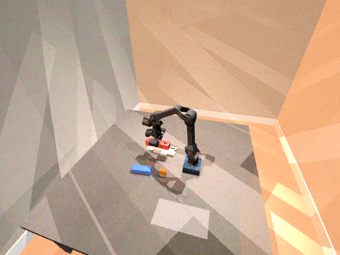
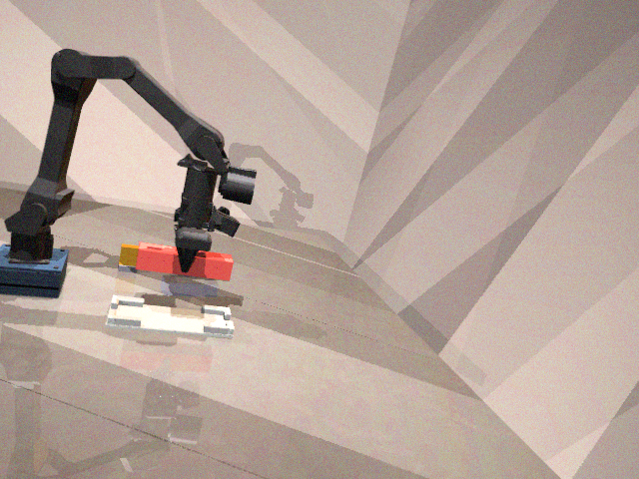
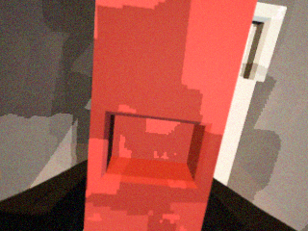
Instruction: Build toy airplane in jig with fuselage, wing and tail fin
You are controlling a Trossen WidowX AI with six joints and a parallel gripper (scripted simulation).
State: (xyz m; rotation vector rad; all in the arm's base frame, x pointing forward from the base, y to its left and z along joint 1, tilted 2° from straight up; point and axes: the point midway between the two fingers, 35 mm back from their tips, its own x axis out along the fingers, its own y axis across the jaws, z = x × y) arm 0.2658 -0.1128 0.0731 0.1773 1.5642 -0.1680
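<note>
Tool [image 2: 186,261] grips red fuselage [image 2: 206,263] above white cradle [image 2: 165,320], open air between them.

From my wrist, the red body [image 3: 164,96] ran off top and bottom, hiding most of the white cradle [image 3: 250,96].

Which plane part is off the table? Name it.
The red fuselage, clamped in the gripper above the white jig. The blue wing and orange fin lie on the table.
</note>
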